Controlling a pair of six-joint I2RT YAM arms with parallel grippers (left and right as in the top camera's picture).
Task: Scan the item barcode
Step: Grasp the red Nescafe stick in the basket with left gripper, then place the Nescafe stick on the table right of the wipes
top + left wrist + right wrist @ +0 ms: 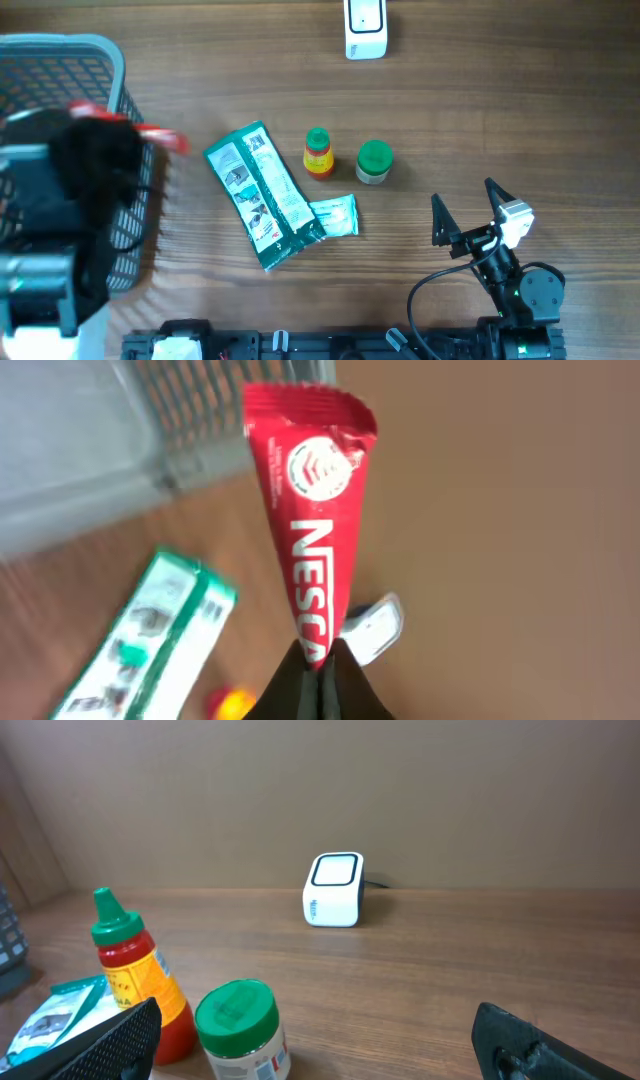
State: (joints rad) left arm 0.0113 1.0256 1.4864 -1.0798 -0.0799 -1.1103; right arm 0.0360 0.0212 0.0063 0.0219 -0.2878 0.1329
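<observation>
Left wrist view: my left gripper (318,685) is clamping the lower end of the red sachet (315,510), lettered NESCA. The jaws are closed tight on it, and the sachet is pointing straight out from the fingers. Beyond it the green packet (150,635) is lying on the wooden table (480,510), and the grey basket (90,450) is sitting further off, blurred. In the overhead view the sachet is hanging just beside the basket's right rim, well apart from the white barcode scanner (366,28) at the far edge. My right gripper (468,205) is sitting near the front edge with its fingers spread wide, holding nothing. Ahead of it the green-lidded jar (238,1020) and the red sauce bottle (135,975) are standing upright side by side, with the scanner well behind them.
</observation>
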